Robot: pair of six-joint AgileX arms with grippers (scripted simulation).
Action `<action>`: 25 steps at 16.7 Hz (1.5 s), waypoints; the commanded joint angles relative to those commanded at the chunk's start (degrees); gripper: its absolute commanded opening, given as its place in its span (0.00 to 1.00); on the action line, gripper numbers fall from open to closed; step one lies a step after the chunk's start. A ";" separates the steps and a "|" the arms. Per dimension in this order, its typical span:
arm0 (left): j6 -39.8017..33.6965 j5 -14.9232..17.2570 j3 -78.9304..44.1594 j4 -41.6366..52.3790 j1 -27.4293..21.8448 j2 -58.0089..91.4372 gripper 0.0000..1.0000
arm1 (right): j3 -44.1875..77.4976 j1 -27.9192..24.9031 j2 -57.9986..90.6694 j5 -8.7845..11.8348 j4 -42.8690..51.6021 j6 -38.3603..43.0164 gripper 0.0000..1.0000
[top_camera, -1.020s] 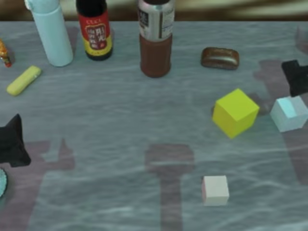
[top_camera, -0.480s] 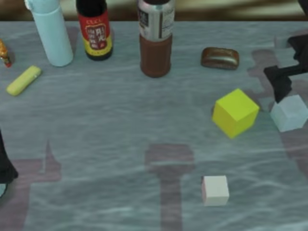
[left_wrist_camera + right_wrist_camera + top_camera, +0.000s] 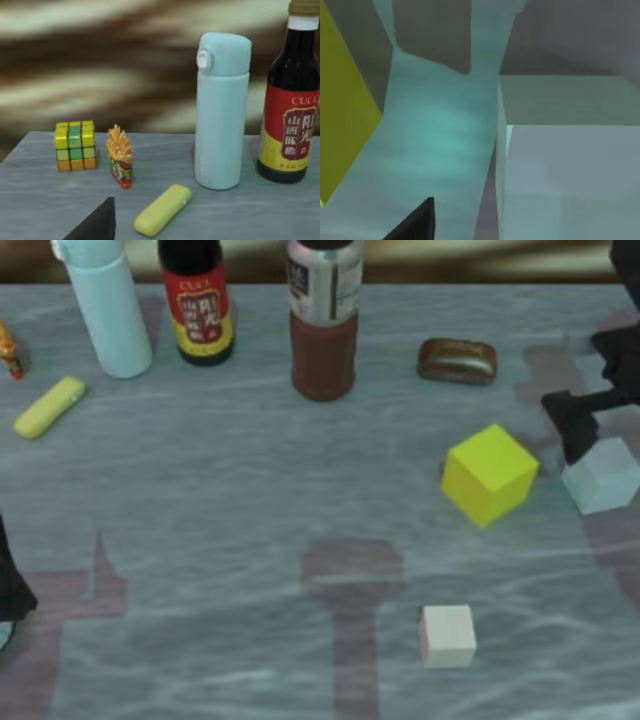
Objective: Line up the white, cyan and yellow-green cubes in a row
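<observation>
A: Where is the right gripper [image 3: 590,425]?
B: At the table's right edge, just beside the cyan cube [image 3: 601,474]. I cannot tell how its fingers stand.
A: And the other cubes?
B: The yellow-green cube [image 3: 489,474] is near the cyan one, on its left. The white cube [image 3: 447,636] sits apart, nearer the front edge. The left gripper [image 3: 12,585] is parked at the left edge.

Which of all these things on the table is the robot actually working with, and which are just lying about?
Working with: white cube, cyan cube, yellow-green cube.

Lying about: pale blue flask, soy sauce bottle, brown bottle, brown bar, yellow-green bar, puzzle cube.
</observation>
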State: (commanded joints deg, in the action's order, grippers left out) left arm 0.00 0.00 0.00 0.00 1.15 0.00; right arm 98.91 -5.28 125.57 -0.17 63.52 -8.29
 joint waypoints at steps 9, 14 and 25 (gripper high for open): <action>0.00 0.00 0.00 0.00 0.00 0.00 1.00 | -8.20 -0.16 4.69 -0.05 -13.06 0.25 1.00; 0.00 0.00 0.00 0.00 0.00 0.00 1.00 | -8.20 -0.16 4.69 -0.05 -13.06 0.25 0.70; 0.00 0.00 0.00 0.00 0.00 0.00 1.00 | -8.20 -0.16 4.69 -0.05 -13.06 0.25 0.00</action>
State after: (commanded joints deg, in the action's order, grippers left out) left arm 0.00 0.00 0.00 0.00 1.15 0.00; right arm 90.72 -5.45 130.25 -0.22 50.46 -8.05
